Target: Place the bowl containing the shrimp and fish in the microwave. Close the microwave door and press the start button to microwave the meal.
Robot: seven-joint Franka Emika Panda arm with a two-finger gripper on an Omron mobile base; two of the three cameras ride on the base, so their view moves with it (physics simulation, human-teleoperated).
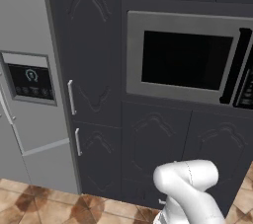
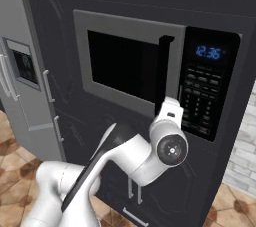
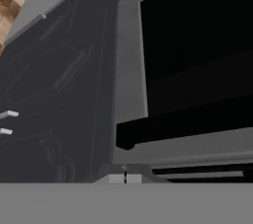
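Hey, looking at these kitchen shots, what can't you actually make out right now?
- Inside of the microwave: its door is shut and the window is black in all views, so any bowl or food is hidden.
- Control panel button labels: too small, right base view.
- Gripper: fingertips hidden behind the wrist.

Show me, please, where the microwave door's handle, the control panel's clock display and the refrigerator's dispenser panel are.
microwave door handle (image 2: 163, 73), right base view, middle of the black vertical bar.
clock display (image 2: 208, 52), right base view, the blue digits atop the dark control strip.
refrigerator dispenser panel (image 1: 31, 82), left base view, centre of its dark screen.
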